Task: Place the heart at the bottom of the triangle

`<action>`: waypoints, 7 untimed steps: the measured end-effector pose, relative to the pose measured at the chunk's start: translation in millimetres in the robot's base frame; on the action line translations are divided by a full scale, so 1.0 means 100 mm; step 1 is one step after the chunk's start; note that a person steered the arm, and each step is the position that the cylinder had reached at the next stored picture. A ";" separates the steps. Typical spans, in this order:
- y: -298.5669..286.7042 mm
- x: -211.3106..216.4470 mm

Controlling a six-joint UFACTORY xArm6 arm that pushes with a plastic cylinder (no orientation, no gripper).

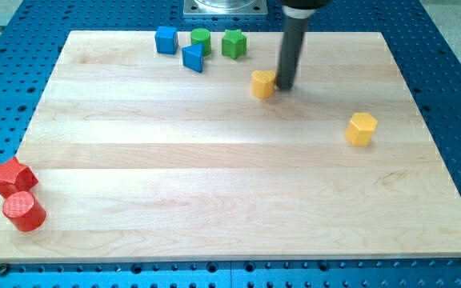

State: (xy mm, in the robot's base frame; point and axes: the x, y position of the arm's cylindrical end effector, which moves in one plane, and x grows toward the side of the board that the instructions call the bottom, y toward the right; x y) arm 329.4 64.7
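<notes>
A yellow heart block [262,83] lies in the upper middle of the wooden board. My tip [284,86] stands right beside it, touching or nearly touching its right side. A blue triangle block [193,58] lies up and to the left of the heart, near the view's top. The rod rises from the tip to the top edge of the view.
A blue cube [166,39], a green cylinder [201,40] and a green star [233,43] sit near the top edge around the triangle. A yellow hexagon [361,128] is at the right. A red star [13,176] and a red cylinder [24,211] sit at the bottom left corner.
</notes>
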 end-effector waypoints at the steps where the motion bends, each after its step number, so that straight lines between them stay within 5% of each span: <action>1: -0.57 0.01; 2: -0.01 0.45; 3: -0.62 0.57; 5: -1.17 0.50; 6: -0.42 0.50; 7: -0.87 0.23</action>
State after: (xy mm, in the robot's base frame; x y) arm 352.0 -22.1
